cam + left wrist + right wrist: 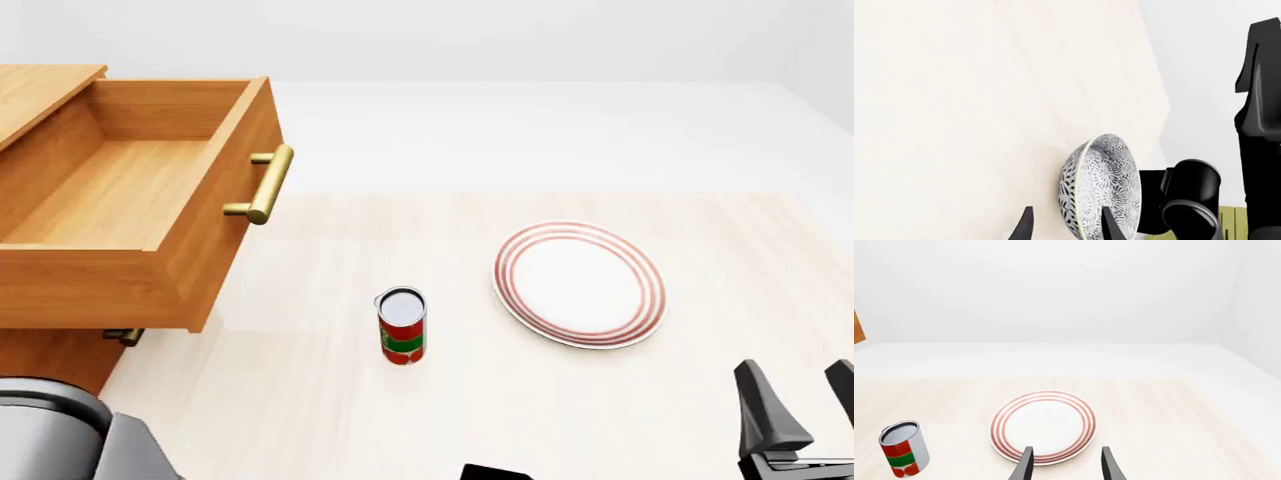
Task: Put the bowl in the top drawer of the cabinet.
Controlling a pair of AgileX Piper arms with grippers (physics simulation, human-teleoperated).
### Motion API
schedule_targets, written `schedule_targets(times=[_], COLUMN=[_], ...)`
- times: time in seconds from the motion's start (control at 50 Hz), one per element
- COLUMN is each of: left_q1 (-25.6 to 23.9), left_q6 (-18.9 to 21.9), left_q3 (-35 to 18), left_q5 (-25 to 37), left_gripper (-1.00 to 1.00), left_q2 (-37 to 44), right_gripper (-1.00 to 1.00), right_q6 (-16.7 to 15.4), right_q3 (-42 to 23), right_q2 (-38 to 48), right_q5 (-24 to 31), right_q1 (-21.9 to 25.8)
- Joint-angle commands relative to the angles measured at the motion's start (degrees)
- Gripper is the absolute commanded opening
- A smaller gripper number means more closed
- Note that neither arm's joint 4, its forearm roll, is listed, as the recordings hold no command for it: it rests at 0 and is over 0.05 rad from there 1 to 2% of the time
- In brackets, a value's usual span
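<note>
Left wrist view shows the blue-grey speckled round bowl (1102,186) on the pale counter (954,125), both grippers' jaws apart, empty.

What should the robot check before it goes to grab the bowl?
1. Top drawer open: ok, pulled out, inside looks bare.
2. Bowl found: ok in the left wrist view, resting on the table; out of the front view.
3. Left gripper open: ok, fingers apart, bowl just ahead, not held.
4. Right gripper out of the way: ok, open and holding nothing, pointing at the plate.
5. Can clear of the path to the drawer: cannot tell, it stands between plate and cabinet.
6. Fingers lined up on the bowl's rim: cannot tell.
</note>
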Motion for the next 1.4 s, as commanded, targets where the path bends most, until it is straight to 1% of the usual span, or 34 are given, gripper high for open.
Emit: schedule_targets(times=[0.02,0.48,0.5,0.84,0.9,1.2,1.4], left_q1=[-0.2,-0.7,-0.3,2.9,4.1,6.1,7.5], left_q6=[-0.6,-1.5,-1.2,1.9,2.8,5.1,6.7], left_q3=[-0.4,-1.2,-1.2,-0.5,0.0,1.5,1.7], left_q5=[-0.7,-1.6,-1.5,2.0,3.1,7.6,10.6], left_gripper=[1.0,1.0,-1.0,-1.0,-1.0,-1.0,-1.0], left_q2=[1.4,3.3,3.3,0.0,-1.6,-9.5,-13.3], right_gripper=[1.0,1.0,1.0,1.0,1.0,1.0,1.0], right_q6=[0.0,0.0,0.0,0.0,0.0,0.0,0.0], right_q3=[0.0,0.0,0.0,0.0,0.0,0.0,0.0], right_q2=[0.0,0.0,0.0,0.0,0.0,0.0,0.0], right_q5=[0.0,0.0,0.0,0.0,0.0,0.0,0.0], right_q1=[0.0,0.0,0.0,0.0,0.0,0.0,0.0])
